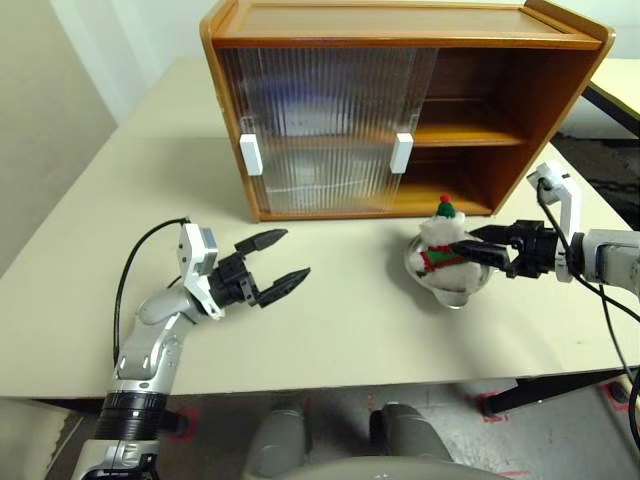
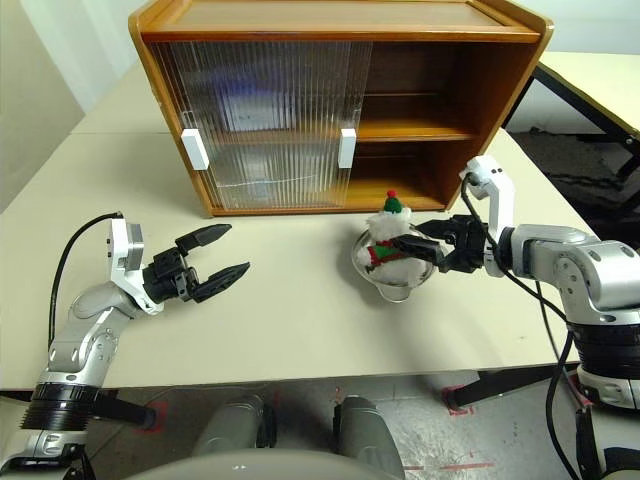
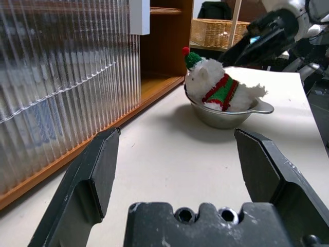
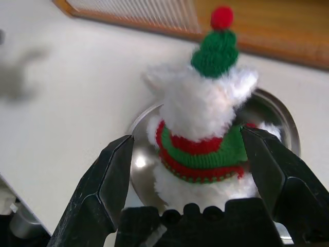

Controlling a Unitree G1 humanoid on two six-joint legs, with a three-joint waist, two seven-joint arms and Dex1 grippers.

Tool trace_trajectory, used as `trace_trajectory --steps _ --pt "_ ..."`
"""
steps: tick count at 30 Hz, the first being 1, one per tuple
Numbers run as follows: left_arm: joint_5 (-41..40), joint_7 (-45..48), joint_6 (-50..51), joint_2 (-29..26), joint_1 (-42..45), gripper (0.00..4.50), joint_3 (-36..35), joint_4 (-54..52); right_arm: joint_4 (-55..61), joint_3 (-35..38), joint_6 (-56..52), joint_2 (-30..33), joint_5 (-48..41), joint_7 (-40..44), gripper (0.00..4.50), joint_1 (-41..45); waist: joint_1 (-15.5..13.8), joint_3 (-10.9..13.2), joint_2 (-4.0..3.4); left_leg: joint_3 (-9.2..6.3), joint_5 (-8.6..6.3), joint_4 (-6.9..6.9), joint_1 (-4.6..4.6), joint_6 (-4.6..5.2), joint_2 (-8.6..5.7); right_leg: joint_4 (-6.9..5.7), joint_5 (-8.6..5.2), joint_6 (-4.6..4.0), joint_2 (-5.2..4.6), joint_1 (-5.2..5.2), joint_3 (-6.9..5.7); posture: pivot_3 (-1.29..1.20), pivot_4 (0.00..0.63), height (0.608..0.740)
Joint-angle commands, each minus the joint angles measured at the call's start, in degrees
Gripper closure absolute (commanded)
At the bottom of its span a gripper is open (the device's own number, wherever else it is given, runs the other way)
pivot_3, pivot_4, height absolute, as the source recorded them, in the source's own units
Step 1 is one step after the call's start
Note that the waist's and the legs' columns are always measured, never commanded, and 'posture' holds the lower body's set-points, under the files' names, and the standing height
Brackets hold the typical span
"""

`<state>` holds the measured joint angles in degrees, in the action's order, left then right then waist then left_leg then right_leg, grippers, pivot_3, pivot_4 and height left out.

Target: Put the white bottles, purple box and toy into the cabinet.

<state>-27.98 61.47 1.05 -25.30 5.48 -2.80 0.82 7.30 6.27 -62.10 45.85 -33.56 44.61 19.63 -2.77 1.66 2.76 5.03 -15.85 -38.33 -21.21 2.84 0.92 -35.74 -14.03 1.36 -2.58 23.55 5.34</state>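
Toy pickup from the metal bowl: right gripper poised, nothing held yet

Toy (image 4: 203,123): fluffy white plush with green pointed hat, red pompom and red-and-green scarf. It sits upright in a shiny metal bowl (image 3: 257,108) on the cream table (image 1: 350,330), just in front of the cabinet's open right half.

Right gripper (image 1: 474,249): fingers spread wide, one on either side of the plush at scarf level, close to it. Whether the pads touch the fur cannot be told. Nothing is gripped.

Left gripper (image 1: 280,260): fingers wide open and empty, hovering over bare table well to the left of the bowl, pointed toward it.

Cabinet (image 1: 400,20): honey-brown wood, two shelves. Both ribbed translucent sliding doors (image 1: 320,110) with white handles stand over the left half; the right half is open and both shelves there look bare.

Step in hand, as judged: grasping the toy, the one loose task item in sight. Blurred pale and bluish shapes show behind the ribbed doors, but what they are cannot be told.

Next move calls for: closing the right fingers on the plush body around the scarf, firmly enough to hold soft fur; lifting straight up so the light bowl does not come along or skid; then carrying the toy into the open right side and setting it on a shelf.
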Motion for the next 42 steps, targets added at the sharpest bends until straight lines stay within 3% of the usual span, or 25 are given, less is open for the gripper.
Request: trace_trajectory --steps 1,7,13,19,22,27,32,34,37,42 --pt "-0.5 0.7 0.8 -0.5 -0.5 0.0 0.4 -0.9 1.5 -1.8 -3.6 -0.9 1.2 -3.6 0.02 0.8 -0.1 0.0 0.0 -0.03 0.0 0.0 -0.03 0.0 0.0 0.01 0.0 0.0 -0.03 0.02 -0.03 0.15 0.0 0.74" --pt "-1.2 1.5 0.5 -0.1 0.2 0.0 0.2 -1.4 2.2 -2.6 -6.2 -3.4 0.7 -6.2 0.02 1.4 -0.4 0.0 0.0 -0.23 0.0 0.01 -0.12 0.0 0.0 0.01 0.0 -0.01 -0.11 0.04 -0.19 0.15 0.0 0.74" --pt "-9.0 0.3 3.8 3.6 0.7 0.0 -2.4 -4.0 0.7 -3.1 -5.3 -5.7 2.8 -9.1 0.02 2.5 -0.6 0.0 0.01 -0.3 0.0 -0.06 -0.17 0.0 -0.01 0.0 0.01 -0.02 -0.09 0.03 -0.27 0.15 0.0 0.74" --pt "-8.6 -0.5 4.1 4.0 -0.4 0.0 -2.1 -5.4 -0.8 -3.7 -4.8 -7.1 4.0 -10.5 0.02 2.9 -1.0 0.0 0.01 -0.34 0.0 -0.16 -0.18 0.01 -0.03 -0.04 0.01 -0.02 0.04 0.01 -0.28 0.16 0.0 0.74" --pt "-8.4 -0.9 3.9 4.0 -0.5 0.0 -2.3 -5.6 -0.9 -3.2 -5.3 -7.3 3.5 -10.1 0.63 3.2 -1.2 0.0 0.01 -0.36 0.0 -0.26 -0.19 0.01 -0.02 -0.05 0.02 -0.03 0.05 -0.02 -0.29 0.17 0.0 0.74" --pt "-8.4 -1.1 3.7 3.7 -0.4 0.0 -2.7 -5.5 -0.1 -0.7 -7.1 -5.7 1.5 -8.5 2.41 4.2 -1.3 0.0 0.01 -0.4 0.01 -0.4 -0.21 0.01 -0.02 -0.07 0.01 -0.02 0.05 -0.06 -0.34 0.17 0.0 0.74" --pt "-8.1 -0.9 3.6 3.7 0.1 0.0 -2.8 -4.8 -0.1 3.3 -9.5 -2.7 -1.4 -6.4 3.87 7.0 -1.3 0.0 0.0 -0.43 0.0 -0.49 -0.24 0.03 -0.02 -0.07 0.02 -0.01 0.04 -0.07 -0.37 0.15 0.0 0.74" --pt "-8.0 -0.8 3.5 3.7 0.5 0.0 -2.8 -4.4 -0.1 5.4 -11.6 -2.1 -3.6 -5.4 4.1 8.5 -1.3 0.0 0.01 -0.44 0.0 -0.49 -0.25 0.03 -0.02 -0.06 0.02 -0.02 0.04 -0.07 -0.38 0.14 0.0 0.74" --pt "-7.9 -0.7 3.5 3.7 1.2 0.0 -2.7 -3.8 -0.9 9.5 -13.7 -1.8 -6.7 -4.8 4.11 12.1 -1.2 0.0 -0.02 -0.48 0.0 -0.49 -0.26 0.03 -0.01 -0.07 0.02 -0.02 0.06 -0.08 -0.39 0.14 0.0 0.74" --pt "-7.8 -0.5 3.5 3.9 1.7 0.0 -2.6 -3.4 -6.9 14.0 -8.3 -4.2 -5.4 -8.8 4.11 19.8 -1.2 0.0 -0.02 -0.49 0.0 -0.51 -0.25 0.03 0.0 -0.06 0.03 -0.03 0.07 -0.1 -0.41 0.13 0.0 0.74"
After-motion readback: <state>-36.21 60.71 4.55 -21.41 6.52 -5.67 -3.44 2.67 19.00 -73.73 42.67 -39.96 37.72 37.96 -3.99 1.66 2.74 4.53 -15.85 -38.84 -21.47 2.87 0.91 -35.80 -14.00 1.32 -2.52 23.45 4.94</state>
